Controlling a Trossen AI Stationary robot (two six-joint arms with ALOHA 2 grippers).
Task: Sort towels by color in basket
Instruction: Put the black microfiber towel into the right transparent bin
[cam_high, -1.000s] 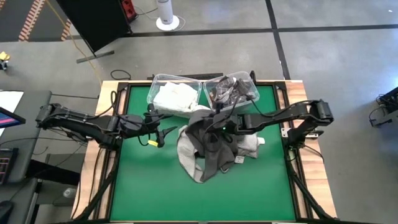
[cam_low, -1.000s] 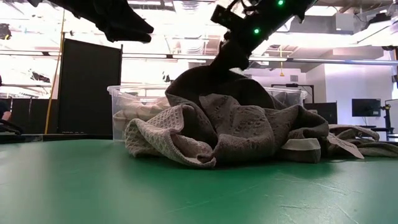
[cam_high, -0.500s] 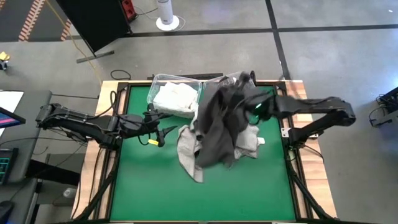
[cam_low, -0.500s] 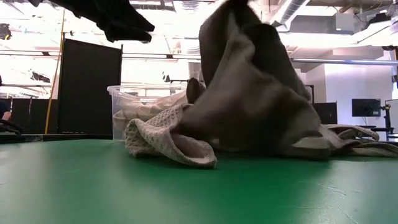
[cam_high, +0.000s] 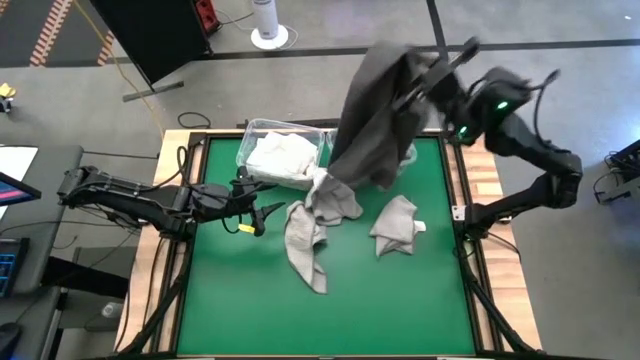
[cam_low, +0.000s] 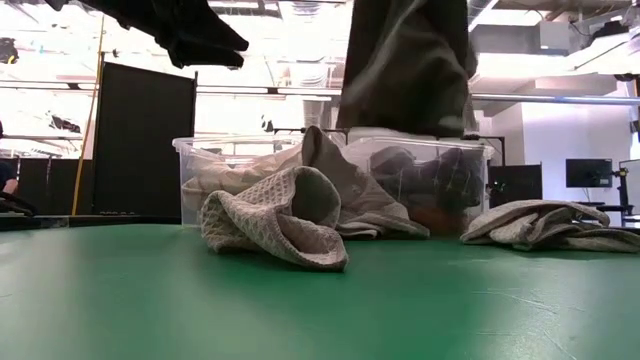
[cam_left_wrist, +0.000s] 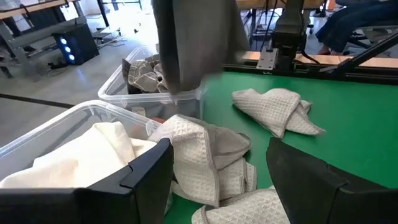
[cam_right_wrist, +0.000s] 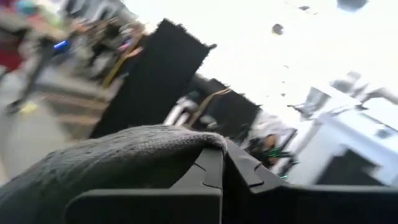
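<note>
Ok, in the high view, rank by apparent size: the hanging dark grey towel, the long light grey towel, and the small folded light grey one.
1. Dark grey towel, though it hangs from the right tool nearer the camera, so its lead is unsure.
2. Long light grey towel.
3. Small folded light grey towel.

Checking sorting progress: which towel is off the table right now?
The dark grey towel, hanging from the right gripper above the clear bins; the light grey towels lie on the green table.
</note>
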